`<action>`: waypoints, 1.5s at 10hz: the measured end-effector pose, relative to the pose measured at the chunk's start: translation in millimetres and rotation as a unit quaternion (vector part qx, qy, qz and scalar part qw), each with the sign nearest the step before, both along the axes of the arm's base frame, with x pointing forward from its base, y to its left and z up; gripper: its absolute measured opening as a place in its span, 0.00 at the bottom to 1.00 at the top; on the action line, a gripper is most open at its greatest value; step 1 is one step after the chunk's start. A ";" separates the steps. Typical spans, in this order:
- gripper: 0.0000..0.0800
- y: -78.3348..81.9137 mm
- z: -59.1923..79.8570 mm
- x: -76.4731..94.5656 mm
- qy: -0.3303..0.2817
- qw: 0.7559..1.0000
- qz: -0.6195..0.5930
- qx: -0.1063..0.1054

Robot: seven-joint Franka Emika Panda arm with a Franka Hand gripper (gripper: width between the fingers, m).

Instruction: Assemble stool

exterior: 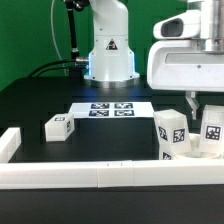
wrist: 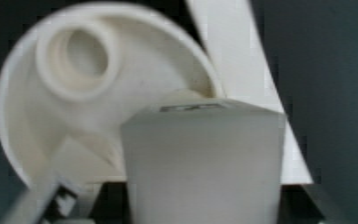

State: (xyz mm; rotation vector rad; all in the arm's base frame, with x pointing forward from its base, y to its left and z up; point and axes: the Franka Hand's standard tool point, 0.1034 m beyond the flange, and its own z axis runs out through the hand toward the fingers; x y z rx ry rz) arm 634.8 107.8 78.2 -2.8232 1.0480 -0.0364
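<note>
The gripper (exterior: 190, 106) is clenched. In the wrist view a white leg (wrist: 202, 160) stands upright directly in its line, filling the near foreground so closely that it reads as grasped, though the fingertips cannot be made out around it. Just beyond that leg the seat (wrist: 87, 100) lies flat, a thick round disc with one oval hole showing, and a white border rail (wrist: 229, 40) runs past its right side. In the exterior view the gripper comes down at the exterior view's right onto the outer of two tagged legs, both upright and close together. The outer of the two is the grasped one. A lone leg (exterior: 57, 127) rests well apart from them, toward the exterior view's left. All of this sits on a black desk (exterior: 40, 100). The marker board (exterior: 112, 108) lies flat at the desk's middle, just in front of the robot base (exterior: 108, 55). The border rail (exterior: 90, 175) closes off the near edge and turns a corner at the exterior view's left. A green backdrop (exterior: 30, 30) fills the room behind, with black cables (exterior: 70, 35) hanging beside the base. The arm's broad white hand housing (exterior: 185, 65) hangs over the desk's right part and points straight down, while the links above it run out of the picture.
</note>
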 end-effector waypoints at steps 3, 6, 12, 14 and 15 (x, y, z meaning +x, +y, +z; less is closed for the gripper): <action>0.42 -2.4 0.5 1.0 0.009 0.996 -0.090 0.012; 0.42 -2.5 1.3 1.7 0.023 0.976 -0.217 0.025; 0.42 6.3 -1.3 2.9 0.054 0.779 -0.617 0.096; 0.42 6.3 -1.2 3.3 0.060 0.748 -0.653 0.101; 0.42 6.5 -1.1 3.4 0.061 0.744 -0.657 0.103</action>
